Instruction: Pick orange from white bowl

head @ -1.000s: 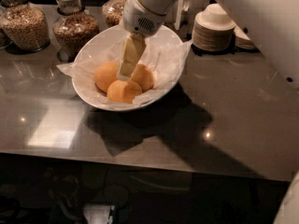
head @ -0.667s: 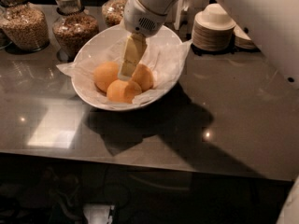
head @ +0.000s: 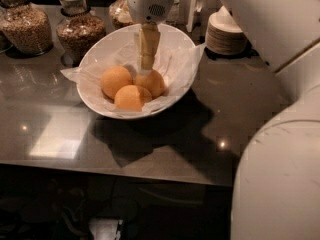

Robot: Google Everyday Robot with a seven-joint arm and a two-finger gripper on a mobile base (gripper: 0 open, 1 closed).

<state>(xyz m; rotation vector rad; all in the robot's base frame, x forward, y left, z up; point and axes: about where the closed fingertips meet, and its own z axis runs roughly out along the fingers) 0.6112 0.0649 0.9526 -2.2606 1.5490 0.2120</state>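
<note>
We are looking at the gripper [head: 145,67] hanging inside the white bowl [head: 98,56], its tip right over the orange [head: 154,84] (parted or closed, we cannot tell). The orange is lying on crumpled paper [head: 176,64], back right, touching the two other fruits [head: 116,81].

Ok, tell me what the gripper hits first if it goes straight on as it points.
Most likely the back-right orange in the white bowl: the gripper points down right above it, though whether they already touch is unclear.
</note>
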